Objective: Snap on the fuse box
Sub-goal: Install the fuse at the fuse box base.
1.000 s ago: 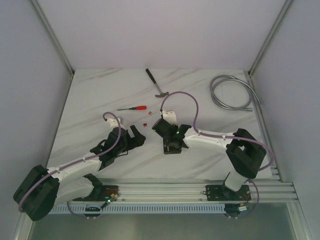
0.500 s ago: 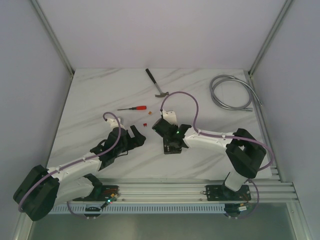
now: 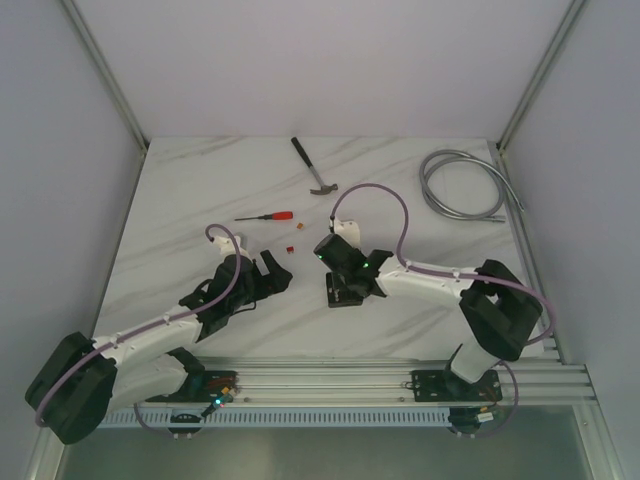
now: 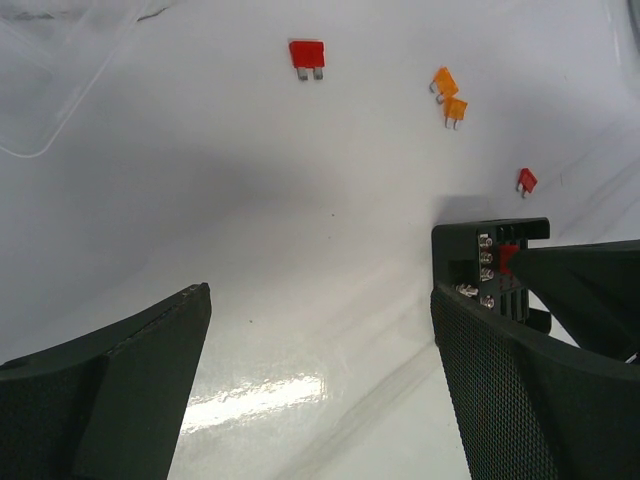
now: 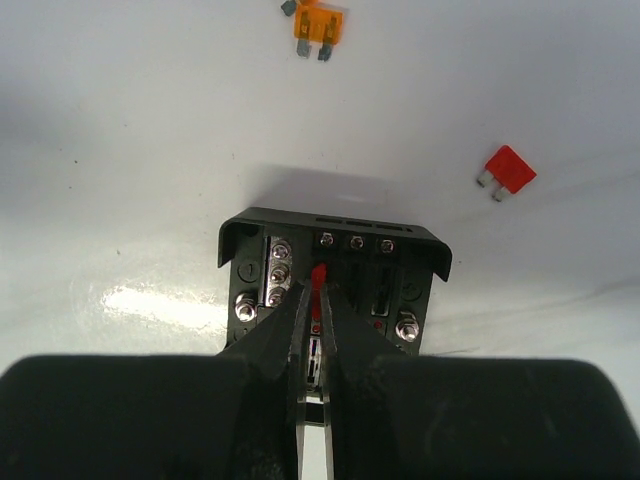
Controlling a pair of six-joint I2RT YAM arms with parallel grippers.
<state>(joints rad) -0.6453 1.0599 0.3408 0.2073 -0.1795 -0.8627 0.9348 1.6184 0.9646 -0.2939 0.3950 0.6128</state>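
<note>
Directly beneath the right end effector (image 5: 315, 300), nearly shut on a red fuse (image 5: 318, 277), sits the fuse box (image 5: 392, 262), with the wide-open, empty left end effector (image 4: 320, 310) just to its left.

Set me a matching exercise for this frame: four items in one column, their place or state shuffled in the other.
1. left gripper
2. right gripper
3. hammer
4. hose

a. coiled, far right
b. shut on a red fuse over the fuse box
c. open
d. lying far centre

Pairs: 1-c, 2-b, 3-d, 4-a
</note>
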